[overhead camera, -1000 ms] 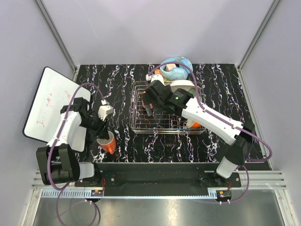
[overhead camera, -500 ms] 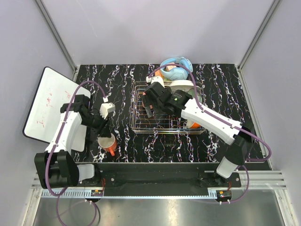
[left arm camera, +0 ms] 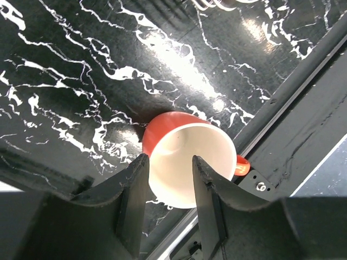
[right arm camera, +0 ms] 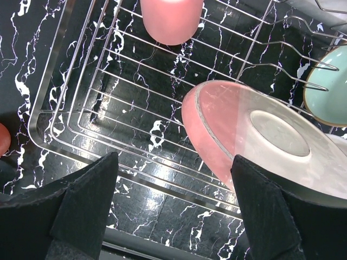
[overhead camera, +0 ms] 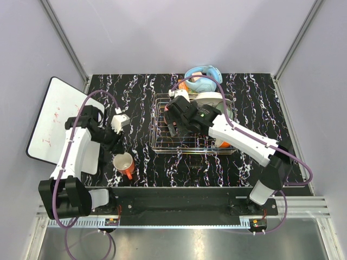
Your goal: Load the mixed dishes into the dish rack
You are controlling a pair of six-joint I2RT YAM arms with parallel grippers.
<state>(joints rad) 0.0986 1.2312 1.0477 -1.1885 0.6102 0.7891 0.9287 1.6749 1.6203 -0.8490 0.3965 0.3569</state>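
The cream mug with orange handle [overhead camera: 123,163] [left arm camera: 187,162] sits near the table's front edge, its mouth facing up. My left gripper [left arm camera: 169,160] [overhead camera: 115,145] hangs over its rim, part open. One finger lies along the outside of the wall and the other is over the inside, with a gap between them. My right gripper [right arm camera: 174,162] [overhead camera: 173,122] hovers wide open and holding nothing over the dish rack [overhead camera: 160,142] [right arm camera: 81,124]. In the rack are the salmon-pink cup [right arm camera: 171,21], the pink-and-cream plate [right arm camera: 217,135] on edge, and the pale green bowl [right arm camera: 328,92].
Light blue headphones [overhead camera: 203,81] lie behind the rack. A white plate [overhead camera: 210,99] and an orange-outside bowl [overhead camera: 222,144] show beside my right arm. The white board [overhead camera: 54,116] leans at the table's left edge. A black rail [left arm camera: 303,124] runs close by the mug.
My left arm has risen a little. The mug, tilted with its orange side showing, now stands with its mouth up. The right arm has barely moved.
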